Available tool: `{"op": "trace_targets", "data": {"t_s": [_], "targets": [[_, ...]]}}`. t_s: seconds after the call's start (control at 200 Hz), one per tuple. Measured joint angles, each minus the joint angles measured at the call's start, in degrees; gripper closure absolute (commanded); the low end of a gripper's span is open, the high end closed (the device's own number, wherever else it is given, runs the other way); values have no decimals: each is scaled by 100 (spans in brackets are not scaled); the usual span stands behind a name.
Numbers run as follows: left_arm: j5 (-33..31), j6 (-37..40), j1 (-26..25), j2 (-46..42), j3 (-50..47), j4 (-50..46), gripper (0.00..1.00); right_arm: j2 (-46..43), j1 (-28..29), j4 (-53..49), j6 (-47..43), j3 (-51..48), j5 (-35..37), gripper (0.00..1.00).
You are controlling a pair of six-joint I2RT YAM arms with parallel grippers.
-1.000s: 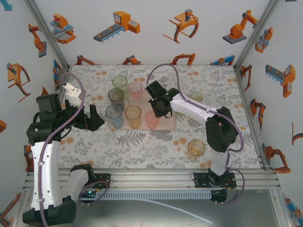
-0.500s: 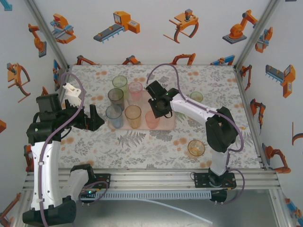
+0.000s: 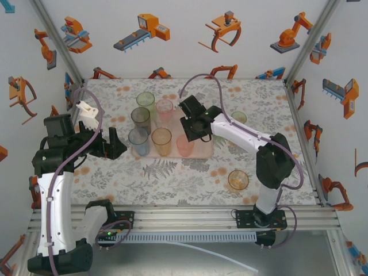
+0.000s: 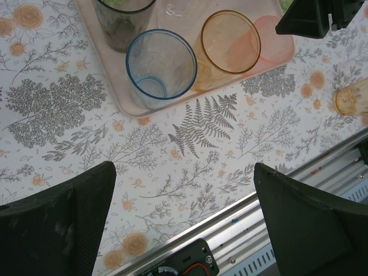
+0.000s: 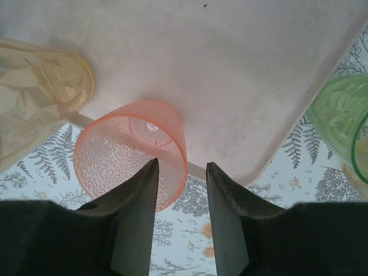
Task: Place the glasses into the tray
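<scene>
Loosened since a second ago, the right gripper point(image 5: 181, 164) now has its fingers parted astride the rim of the pink tumbler point(image 5: 131, 150). That glass stands at the near edge of the tray point(image 5: 230, 80), beside an amber tumbler point(image 5: 40, 86). Bare tray lies beyond. A green tumbler point(image 5: 339, 115) stands off its right corner. Over the table, the left gripper point(image 4: 184, 184) hangs wide open.

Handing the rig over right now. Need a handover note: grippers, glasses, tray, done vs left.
Grippers: left gripper open, empty, left of the tray. The right gripper is open, empty, over the tray's right part, beside the pink-orange tumbler.
Done: six glasses stand on the tray, the pink-orange one included.
Left: two green tumblers on the table right of the tray; amber tumbler near the right arm's base.
</scene>
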Motion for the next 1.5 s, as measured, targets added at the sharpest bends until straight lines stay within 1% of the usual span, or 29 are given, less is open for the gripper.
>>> {"op": "trace_targets", "data": {"t_s": [0.135,0.27,0.366,0.456,0.626,0.751,0.881,1.016,1.202,1.502], "targets": [[2,-2,0,0,0,0,3,-249,-11,-42,11,-2,72,59],[2,-2,0,0,0,0,3,-715,-31,-90,197,-177,431,58],[2,-2,-2,0,0,0,3,-1379,-98,-179,420,-601,721,58],[2,-2,-7,0,0,0,3,-2205,-227,-348,684,-1095,992,57],[26,0,-57,0,2,-2,3,-3694,-476,-1049,1228,-1788,1353,56],[42,0,-76,0,2,0,3,-4382,-520,-1655,1685,-2210,1528,55],[48,-2,-87,0,2,0,3,-4900,-527,-2190,2162,-2658,1628,54],[66,-2,-114,0,2,0,3,-5278,-542,-2621,2610,-2949,1648,54],[63,0,-146,0,2,0,3,-5574,-542,-2922,3071,-3379,1593,54],[63,2,-227,-55,2,0,3,-5567,-542,-2999,3438,-3923,1294,54]]}}
